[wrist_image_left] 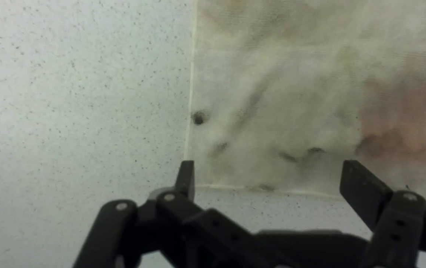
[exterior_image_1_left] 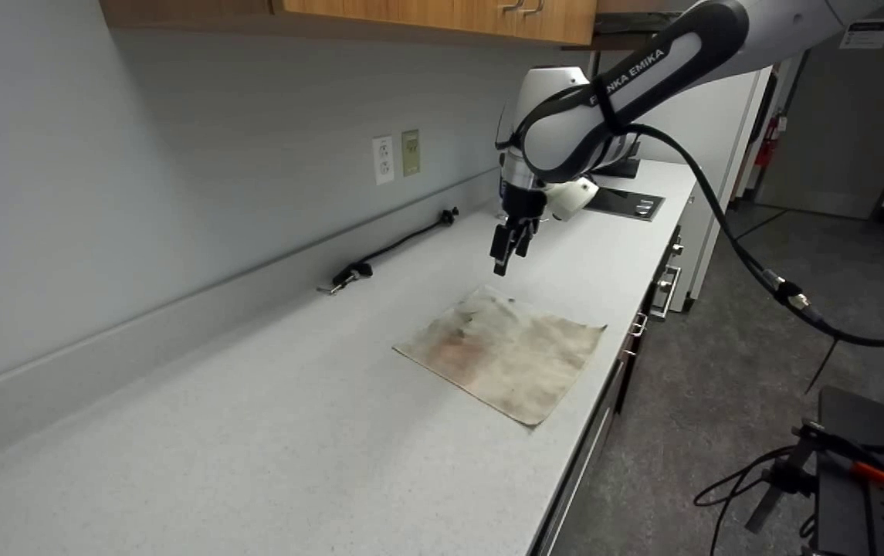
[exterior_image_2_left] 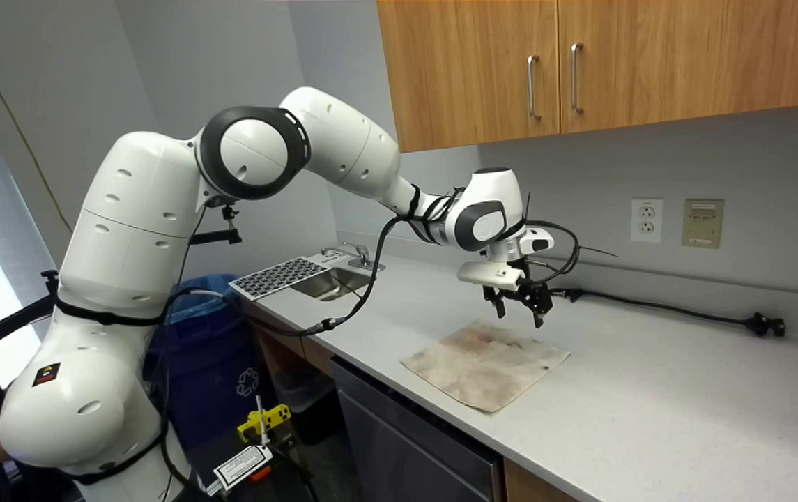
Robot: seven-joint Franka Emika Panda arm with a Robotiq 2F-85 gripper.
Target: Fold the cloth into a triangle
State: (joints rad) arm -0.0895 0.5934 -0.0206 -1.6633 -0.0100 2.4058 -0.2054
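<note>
The cloth (exterior_image_1_left: 515, 355) lies flat and unfolded on the white counter, beige with brown, grey and reddish stains. It also shows in an exterior view (exterior_image_2_left: 486, 366). My gripper (exterior_image_1_left: 511, 261) is above the counter near the cloth's wall-side edge, apart from it; it also shows in an exterior view (exterior_image_2_left: 519, 319). In the wrist view, the gripper (wrist_image_left: 268, 162) is wide open with nothing between its fingers. A corner of the cloth (wrist_image_left: 291, 93) appears by the left finger, with one cloth edge running between the fingers. The rest of the cloth runs out of that view.
The counter (exterior_image_1_left: 295, 440) has a front edge close to one cloth corner and a wall behind. A black cord with clamp-like ends (exterior_image_2_left: 670, 307) lies along the wall. A sink (exterior_image_2_left: 329, 284) is at the far end. Wooden cabinets (exterior_image_2_left: 468, 70) hang above.
</note>
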